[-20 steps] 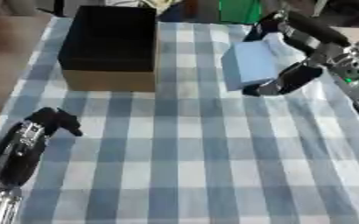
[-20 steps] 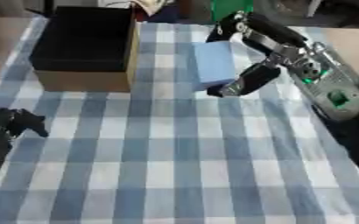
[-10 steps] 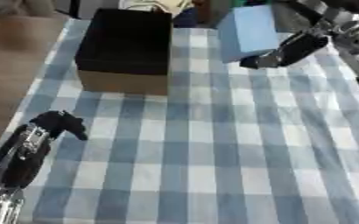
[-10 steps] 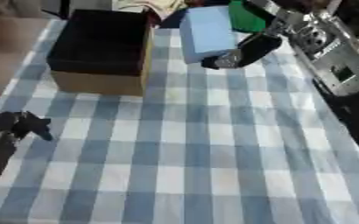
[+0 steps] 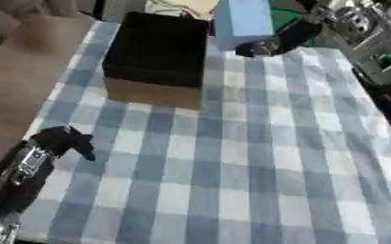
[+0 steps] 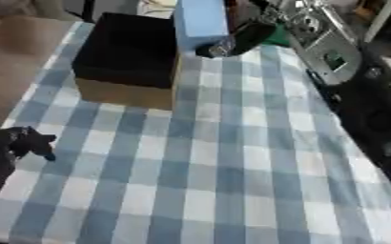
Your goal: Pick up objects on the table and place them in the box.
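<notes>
One light-blue rectangular block (image 5: 243, 19), gripped in the right hand's (image 5: 284, 39) curled fingers, hangs just left of it beside the black open-topped box (image 5: 157, 50); release remains.

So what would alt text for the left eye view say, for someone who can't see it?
The robot's right hand holds a light blue block in the air beside the far right corner of an open black-lined box on a blue-and-white checked tablecloth. Its left hand hovers with fingers curled at the lower left, holding nothing.

no readable text, no labels, no brands, no numbers
</notes>
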Controlling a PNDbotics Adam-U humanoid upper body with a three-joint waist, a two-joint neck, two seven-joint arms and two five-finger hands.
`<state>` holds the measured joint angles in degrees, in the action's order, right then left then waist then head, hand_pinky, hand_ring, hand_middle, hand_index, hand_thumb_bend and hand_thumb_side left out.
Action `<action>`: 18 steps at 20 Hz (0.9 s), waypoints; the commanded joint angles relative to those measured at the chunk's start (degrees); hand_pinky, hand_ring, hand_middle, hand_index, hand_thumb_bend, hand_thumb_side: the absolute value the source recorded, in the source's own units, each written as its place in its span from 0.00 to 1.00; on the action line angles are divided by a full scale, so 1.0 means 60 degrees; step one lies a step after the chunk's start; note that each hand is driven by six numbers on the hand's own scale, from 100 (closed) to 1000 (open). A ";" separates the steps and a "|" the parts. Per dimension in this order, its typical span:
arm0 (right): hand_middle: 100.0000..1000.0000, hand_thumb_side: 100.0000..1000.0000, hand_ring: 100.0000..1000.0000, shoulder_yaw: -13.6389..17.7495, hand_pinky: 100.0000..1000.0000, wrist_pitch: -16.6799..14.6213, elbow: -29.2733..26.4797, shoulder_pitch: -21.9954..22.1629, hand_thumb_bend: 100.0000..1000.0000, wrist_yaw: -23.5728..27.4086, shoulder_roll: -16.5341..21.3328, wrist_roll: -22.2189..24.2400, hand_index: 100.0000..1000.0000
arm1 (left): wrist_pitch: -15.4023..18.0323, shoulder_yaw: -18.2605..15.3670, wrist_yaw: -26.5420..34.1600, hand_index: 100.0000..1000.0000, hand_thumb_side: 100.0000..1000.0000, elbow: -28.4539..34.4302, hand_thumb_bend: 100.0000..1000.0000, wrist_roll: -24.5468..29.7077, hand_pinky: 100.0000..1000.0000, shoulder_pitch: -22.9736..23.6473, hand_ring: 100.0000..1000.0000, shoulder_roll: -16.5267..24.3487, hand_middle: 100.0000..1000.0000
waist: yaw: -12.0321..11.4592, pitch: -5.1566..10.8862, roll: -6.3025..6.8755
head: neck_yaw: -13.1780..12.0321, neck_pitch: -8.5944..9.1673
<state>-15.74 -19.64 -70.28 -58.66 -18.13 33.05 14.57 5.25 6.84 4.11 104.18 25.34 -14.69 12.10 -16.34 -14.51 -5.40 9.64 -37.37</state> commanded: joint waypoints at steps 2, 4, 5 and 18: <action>0.40 0.06 0.64 0.0326 0.59 -0.0141 0.0858 -0.0361 0.43 -0.0508 -0.0060 -0.0148 0.58 | -0.0035 0.0189 0.0200 0.50 0.90 0.0239 0.10 0.0238 0.87 -0.0307 0.48 0.0101 0.47 | -0.0252 0.0072 -0.0013 | 0.0486 0.0295; 0.41 0.07 0.64 0.0411 0.59 -0.0188 0.1236 -0.0434 0.43 -0.0743 -0.0148 -0.0236 0.59 | -0.0060 0.0260 0.0245 0.50 0.90 0.0251 0.10 0.0322 0.87 -0.0407 0.48 0.0090 0.47 | -0.0451 0.0019 -0.0074 | 0.0732 0.0371; 0.41 0.07 0.65 0.0455 0.59 -0.0209 0.1421 -0.0471 0.43 -0.0876 -0.0190 -0.0290 0.59 | -0.0074 0.0295 0.0262 0.50 0.90 0.0253 0.10 0.0363 0.87 -0.0453 0.48 0.0081 0.47 | -0.0544 -0.0003 -0.0101 | 0.0859 0.0404; 0.59 0.19 0.74 0.0782 0.61 -0.0221 0.3152 -0.1152 0.58 -0.2115 -0.1036 -0.1517 0.77 | -0.0129 0.0513 0.0246 0.50 0.91 0.0202 0.10 0.0631 0.87 -0.0633 0.48 0.0001 0.47 | -0.1119 -0.0141 -0.0267 | 0.2098 0.0503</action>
<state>-11.51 -20.98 -51.26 -64.07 -30.23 26.30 6.47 4.37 9.70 5.55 104.53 28.82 -17.75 12.04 -23.09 -16.29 -7.52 21.66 -35.13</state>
